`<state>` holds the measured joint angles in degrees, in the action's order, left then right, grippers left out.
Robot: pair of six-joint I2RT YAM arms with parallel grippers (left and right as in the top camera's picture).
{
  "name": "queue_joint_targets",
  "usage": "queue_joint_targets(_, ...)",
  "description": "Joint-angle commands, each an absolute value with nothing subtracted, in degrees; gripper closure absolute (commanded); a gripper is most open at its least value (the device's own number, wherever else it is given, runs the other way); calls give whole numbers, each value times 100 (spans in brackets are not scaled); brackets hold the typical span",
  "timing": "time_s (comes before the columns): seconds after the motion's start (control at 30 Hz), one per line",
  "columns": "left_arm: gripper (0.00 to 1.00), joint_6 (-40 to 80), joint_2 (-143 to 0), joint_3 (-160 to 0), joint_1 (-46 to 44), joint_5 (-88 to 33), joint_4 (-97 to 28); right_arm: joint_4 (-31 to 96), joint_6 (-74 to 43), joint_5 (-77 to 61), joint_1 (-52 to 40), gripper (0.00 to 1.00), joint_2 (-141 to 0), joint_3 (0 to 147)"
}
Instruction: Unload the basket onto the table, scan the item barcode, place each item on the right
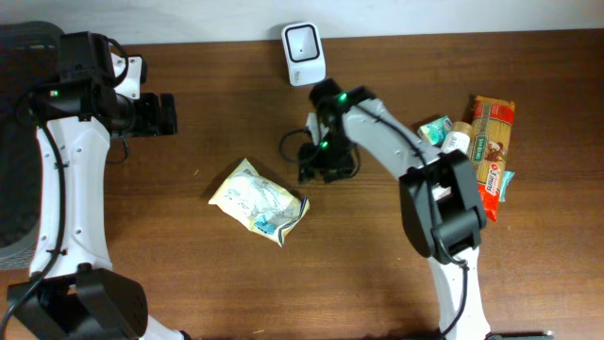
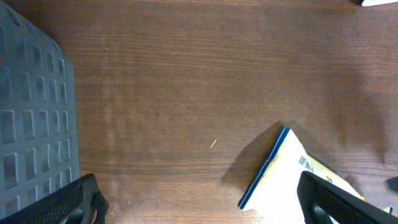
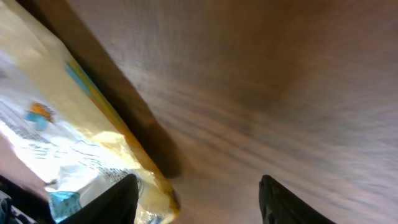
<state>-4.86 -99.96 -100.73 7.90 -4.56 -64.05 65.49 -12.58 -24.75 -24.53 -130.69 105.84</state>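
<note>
- Pouch (image 1: 257,200), yellow and white, lies flat on the bench (image 1: 189,274) near the middle, not gripped by anything.
- The left wrist view shows a small striped mark by its blue edge; possibly the barcode, too small to be sure.
- Right pincer (image 1: 319,168) sits just beside the pouch at its 2 o'clock, jaws apart and empty. In its own view bare wood shows between the fingers and the pouch is off to one side. Likely lining up for a pick.
- Scanner (image 1: 304,42), white, stands at 1 o'clock from the pouch by the far edge, well apart. The pouch must be lifted to it.
- Left pincer (image 1: 168,114) hangs at 10 o'clock, jaws wide and empty, out of the way.
- Other groceries (image 1: 491,142) wait at 3 o'clock.
</note>
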Motion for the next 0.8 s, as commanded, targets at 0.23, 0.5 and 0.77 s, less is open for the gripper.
queue_joint_targets(0.23,1,-432,-9939,-10121,801,-515,-6396,6766,-1992,-1787,-3435,82,-13089,11974)
queue_joint_targets(0.5,1,-432,-9939,-10121,801,-517,-6399,5242,-3098,-1435,-4287,87,-13089,10455)
queue_joint_targets(0.77,1,-432,-9939,-10121,801,-515,-6396,4762,-3323,-1623,-4386,36,-13089,9515)
